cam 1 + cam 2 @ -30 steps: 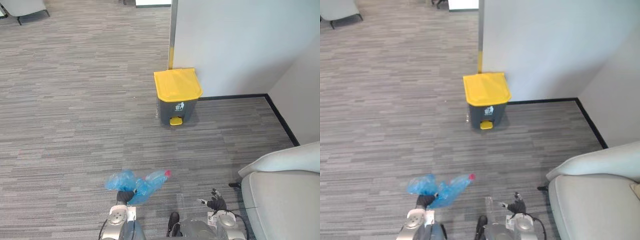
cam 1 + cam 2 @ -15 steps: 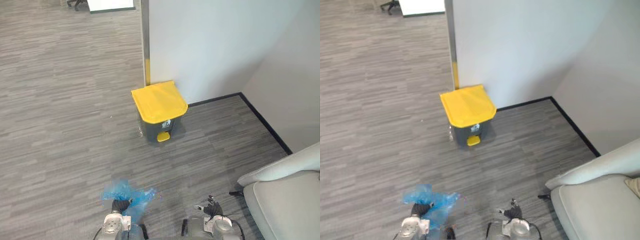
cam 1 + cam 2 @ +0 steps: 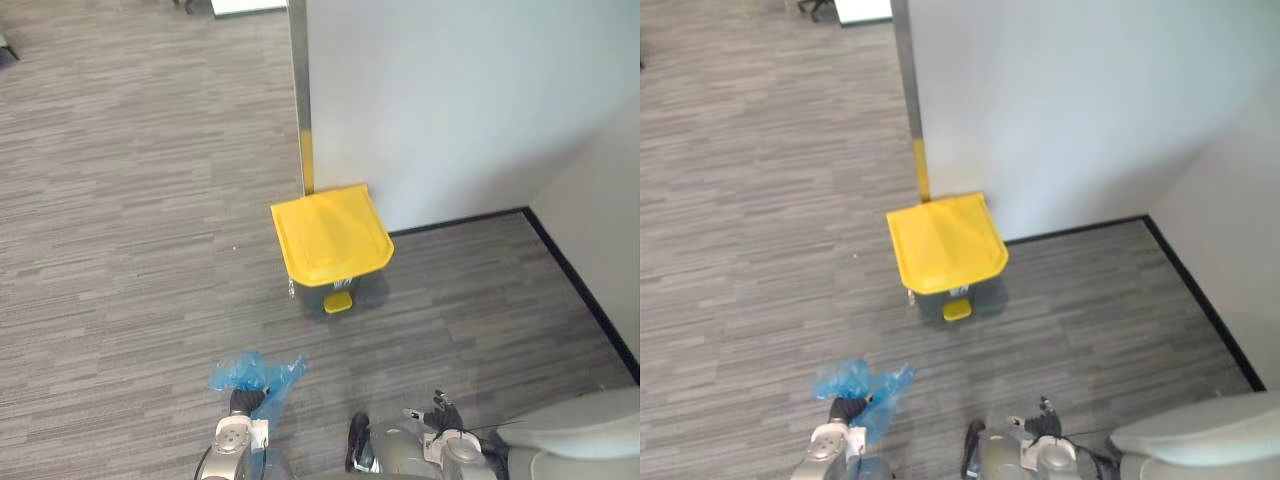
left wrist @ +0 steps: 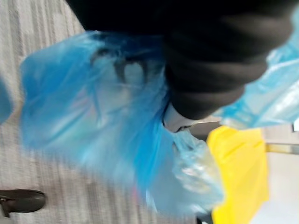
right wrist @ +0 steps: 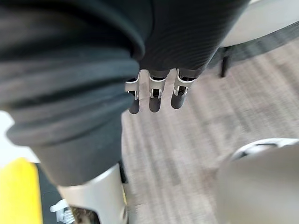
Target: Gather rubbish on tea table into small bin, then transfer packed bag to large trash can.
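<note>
Grey carpet floor (image 3: 120,200), white wall (image 3: 450,90) with black skirting (image 3: 470,218), pale armchair (image 3: 1190,440) nearby.

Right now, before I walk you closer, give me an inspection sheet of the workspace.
Surface: grey carpet floor.
Job's things: blue bag, bunched, carried off the floor; trash can ahead, yellow lid shut, yellow pedal facing the robot.
Clutter: small clear plastic item at the left side of the trash can.
Robot hands: left robot hand grips the blue bag; right robot hand empty, fingers straight.
Cables: thin black cables at the robot's wrists.
Surroundings: white wall behind the trash can; grey seat at the right.
</note>
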`<state>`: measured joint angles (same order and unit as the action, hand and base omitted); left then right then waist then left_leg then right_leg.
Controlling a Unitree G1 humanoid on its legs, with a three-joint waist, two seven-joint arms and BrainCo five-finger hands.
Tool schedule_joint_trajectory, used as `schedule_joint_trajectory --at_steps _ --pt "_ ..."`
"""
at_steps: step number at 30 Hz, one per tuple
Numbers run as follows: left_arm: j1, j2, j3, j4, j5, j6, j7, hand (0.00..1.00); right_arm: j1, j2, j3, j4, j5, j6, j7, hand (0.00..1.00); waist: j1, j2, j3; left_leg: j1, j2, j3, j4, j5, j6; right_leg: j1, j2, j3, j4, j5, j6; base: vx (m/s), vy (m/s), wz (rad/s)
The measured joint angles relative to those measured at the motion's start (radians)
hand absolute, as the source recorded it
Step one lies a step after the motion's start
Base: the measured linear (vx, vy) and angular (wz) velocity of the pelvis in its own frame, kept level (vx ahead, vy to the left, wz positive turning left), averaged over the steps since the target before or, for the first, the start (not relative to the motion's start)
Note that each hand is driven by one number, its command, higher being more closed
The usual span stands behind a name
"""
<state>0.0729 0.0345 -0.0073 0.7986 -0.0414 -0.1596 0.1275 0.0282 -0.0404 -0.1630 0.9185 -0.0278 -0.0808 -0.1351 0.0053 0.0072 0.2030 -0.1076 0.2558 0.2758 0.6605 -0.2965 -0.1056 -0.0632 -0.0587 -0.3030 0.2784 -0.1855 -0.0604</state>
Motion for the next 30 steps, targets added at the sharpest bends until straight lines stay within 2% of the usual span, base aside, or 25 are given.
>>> schedule_joint_trajectory --at_steps 2,3,4,6,7,9,10,11,13,14,15,17,19,20,21,22,23,24,25,27,30 --pt "-0.004 0.0 -0.002 0.0 0.0 0.002 -0.002 1.0 -0.01 0.0 -0.017 0.003 0.0 0.001 -0.001 0.0 0.0 -0.003 0.001 -0.035 -0.031 0.023 -0.187 0.025 0.022 0.019 -0.018 -0.008 -0.034 0.015 0.024 0.19 0.122 0.12" --pt "-0.002 -0.003 -0.01 0.0 0.001 0.001 -0.003 1.0 -0.006 -0.004 -0.03 0.007 0.0 0.001 -0.001 0.0 -0.001 0.003 -0.002 -0.03 -0.05 0.031 -0.323 0.115 0.028 0.033 -0.02 -0.01 -0.05 0.017 0.049 0.18 0.156 0.02" --pt "0.001 -0.003 -0.012 0.007 0.001 0.002 -0.004 1.0 -0.003 -0.013 -0.031 0.02 0.0 0.002 -0.002 0.0 0.001 0.012 -0.009 -0.025 -0.056 0.03 -0.378 0.2 0.01 0.042 -0.012 0.002 -0.058 0.008 0.075 0.19 0.155 -0.01" --pt "0.002 0.015 -0.014 0.017 0.001 0.002 -0.003 1.0 -0.001 0.0 -0.03 0.041 0.001 0.004 -0.001 0.0 0.003 -0.012 -0.019 0.004 -0.095 0.041 -0.421 0.202 0.017 0.051 -0.042 0.022 -0.067 0.006 0.102 0.18 0.169 -0.02" --pt "0.003 0.023 -0.014 0.017 0.001 0.003 -0.003 1.0 0.003 0.005 -0.029 0.041 0.0 0.003 -0.001 0.0 0.003 -0.026 -0.023 0.022 -0.128 0.049 -0.443 0.193 0.032 0.046 -0.072 0.034 -0.047 -0.011 0.124 0.15 0.181 -0.04" --pt "0.009 0.025 -0.017 0.017 0.001 0.003 -0.003 1.0 0.0 0.002 -0.029 0.041 -0.001 0.003 -0.001 0.0 0.003 -0.035 -0.025 0.049 -0.165 0.072 -0.453 0.161 0.053 0.037 -0.121 0.049 0.006 -0.046 0.153 0.13 0.189 -0.14" --pt "0.019 0.025 -0.021 0.017 0.001 0.003 -0.003 1.0 0.001 0.0 -0.03 0.041 -0.002 0.004 -0.001 0.0 0.001 -0.036 -0.027 0.064 -0.188 0.08 -0.452 0.131 0.066 0.024 -0.151 0.064 0.065 -0.063 0.171 0.18 0.229 -0.19" --pt "0.023 0.025 -0.023 0.021 0.001 0.005 -0.004 1.0 0.0 -0.001 -0.029 0.041 -0.002 0.004 -0.001 0.0 -0.004 -0.033 -0.026 0.078 -0.198 0.086 -0.456 0.117 0.064 0.002 -0.167 0.076 0.125 -0.063 0.174 0.14 0.194 -0.18" --pt "0.03 0.033 -0.024 0.025 0.001 0.007 -0.004 1.0 0.006 0.008 -0.027 0.041 -0.002 0.008 0.0 0.0 -0.006 -0.03 -0.028 0.113 -0.216 0.089 -0.474 0.108 0.077 -0.075 -0.203 0.103 0.318 -0.034 0.199 0.2 0.176 -0.01" --pt "0.031 0.044 -0.023 0.031 0.001 0.007 -0.003 1.0 0.0 0.012 -0.03 0.039 -0.001 0.008 0.001 0.0 -0.007 -0.032 -0.027 0.143 -0.22 0.078 -0.479 0.103 0.08 -0.114 -0.222 0.101 0.439 0.012 0.179 0.26 0.141 0.26" --pt "0.032 0.054 -0.025 0.039 0.001 0.008 -0.003 1.0 -0.008 0.009 -0.03 0.041 -0.003 0.008 0.001 0.0 -0.017 -0.023 -0.024 0.17 -0.212 0.065 -0.484 0.097 0.088 -0.151 -0.223 0.1 0.508 0.01 0.167 0.29 0.086 0.37" --pt "0.027 0.081 -0.029 0.038 0.001 0.01 0.001 1.0 -0.012 0.007 -0.016 0.042 -0.008 0.008 0.002 0.0 -0.022 -0.023 -0.023 0.206 -0.195 0.043 -0.504 0.09 0.09 -0.184 -0.188 0.08 0.492 -0.065 0.148 0.27 0.016 0.45" --pt "0.013 0.102 -0.028 0.039 0.001 0.01 0.002 1.0 -0.026 0.004 -0.011 0.043 -0.01 0.009 0.002 0.0 -0.024 -0.015 -0.017 0.231 -0.174 0.019 -0.522 0.09 0.09 -0.232 -0.135 0.047 0.401 -0.076 0.125 0.31 -0.078 0.46" --pt "0.01 0.109 -0.028 0.039 0.001 0.009 0.002 1.0 -0.027 0.002 -0.009 0.043 -0.01 0.009 0.002 0.0 -0.026 -0.013 -0.016 0.245 -0.166 0.011 -0.521 0.09 0.088 -0.25 -0.089 0.036 0.265 -0.032 0.105 0.36 -0.121 0.43" --pt "0.015 0.114 -0.027 0.039 0.001 0.009 0.002 1.0 -0.017 0.001 -0.005 0.044 -0.01 0.009 0.002 0.0 -0.026 -0.027 -0.022 0.256 -0.181 0.007 -0.519 0.081 0.07 -0.235 -0.07 0.039 0.143 0.086 0.069 0.33 -0.111 0.41" --pt "0.016 0.118 -0.022 0.044 0.001 0.008 0.001 1.0 -0.006 -0.004 0.002 0.045 -0.008 0.007 0.002 0.0 -0.026 -0.052 -0.025 0.273 -0.201 -0.007 -0.517 0.065 0.045 -0.227 -0.069 0.035 0.092 0.145 0.013 0.29 -0.081 0.07" --pt "0.015 0.089 -0.011 0.067 0.001 0.01 0.003 1.0 -0.02 -0.025 0.003 0.059 -0.01 0.009 0.001 0.0 -0.015 -0.005 -0.026 0.295 -0.169 -0.014 -0.517 0.042 0.018 -0.214 -0.056 0.022 0.121 0.132 0.016 0.33 -0.087 0.04" --pt "0.016 0.069 -0.014 0.071 0.001 0.008 0.001 1.0 -0.021 -0.044 0.002 0.059 -0.01 0.008 0.0 0.0 -0.021 0.025 -0.043 0.282 -0.149 -0.018 -0.514 0.043 0.018 -0.209 -0.038 0.008 0.094 0.129 0.017 0.31 -0.088 -0.03" --pt "0.011 0.058 -0.016 0.071 0.001 0.005 0.001 1.0 -0.023 -0.05 0.0 0.059 -0.01 0.008 0.0 0.0 -0.023 0.041 -0.044 0.281 -0.141 -0.022 -0.515 0.043 0.017 -0.196 -0.029 -0.002 0.071 0.127 0.018 0.28 -0.082 0.21" --pt "-0.012 0.05 -0.028 0.077 0.001 0.006 -0.002 1.0 -0.02 -0.049 -0.027 0.074 -0.008 0.009 0.0 0.0 -0.024 0.049 -0.038 0.282 -0.117 -0.044 -0.484 0.051 0.004 -0.143 -0.01 -0.029 0.024 0.116 0.018 0.25 -0.102 0.28" --pt "-0.018 0.048 -0.03 0.077 0.002 0.006 -0.016 1.0 -0.005 -0.036 -0.028 0.08 -0.001 0.009 0.002 0.0 -0.023 0.026 -0.033 0.233 -0.078 -0.035 -0.264 0.061 -0.014 -0.02 0.006 -0.047 -0.071 0.118 0.021 0.15 -0.053 0.24"
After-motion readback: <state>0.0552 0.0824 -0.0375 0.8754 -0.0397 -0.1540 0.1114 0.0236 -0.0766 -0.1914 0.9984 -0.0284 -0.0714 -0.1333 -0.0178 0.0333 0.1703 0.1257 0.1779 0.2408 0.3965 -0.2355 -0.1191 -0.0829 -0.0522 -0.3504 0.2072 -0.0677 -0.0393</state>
